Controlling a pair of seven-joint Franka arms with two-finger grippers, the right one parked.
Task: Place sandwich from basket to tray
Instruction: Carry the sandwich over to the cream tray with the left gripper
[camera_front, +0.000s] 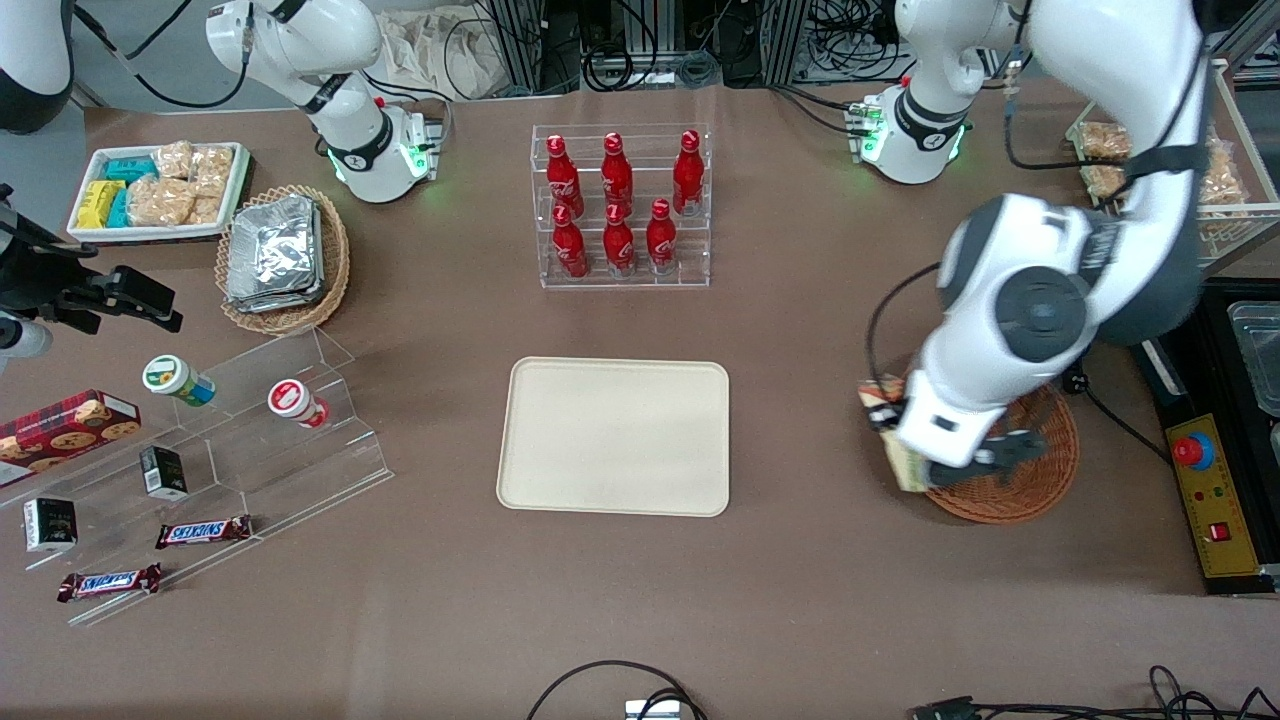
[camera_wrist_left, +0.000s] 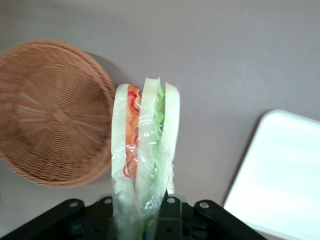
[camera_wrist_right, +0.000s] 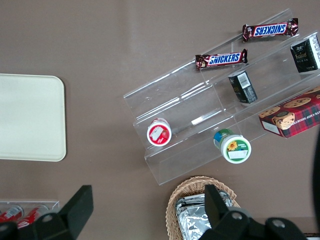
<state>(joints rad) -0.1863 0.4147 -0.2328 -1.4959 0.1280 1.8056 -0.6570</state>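
Note:
My left gripper (camera_wrist_left: 137, 220) is shut on the sandwich (camera_wrist_left: 145, 145), a plastic-wrapped wedge of pale bread with orange-red and green layers, held on edge. In the front view the sandwich (camera_front: 884, 404) hangs at the rim of the round reddish-brown basket (camera_front: 1030, 480), on the side toward the tray, and the arm's wrist hides much of it. The basket (camera_wrist_left: 50, 115) holds nothing that I can see. The cream rectangular tray (camera_front: 615, 435) lies flat mid-table, toward the parked arm's end from the sandwich. Its corner (camera_wrist_left: 280, 175) shows in the left wrist view, apart from the sandwich.
A clear rack of red bottles (camera_front: 620, 210) stands farther from the front camera than the tray. An oval wicker basket of foil packets (camera_front: 285, 260), a white snack tray (camera_front: 155, 190) and a stepped acrylic shelf (camera_front: 250, 440) lie toward the parked arm's end. A yellow control box (camera_front: 1205, 500) sits beside the round basket.

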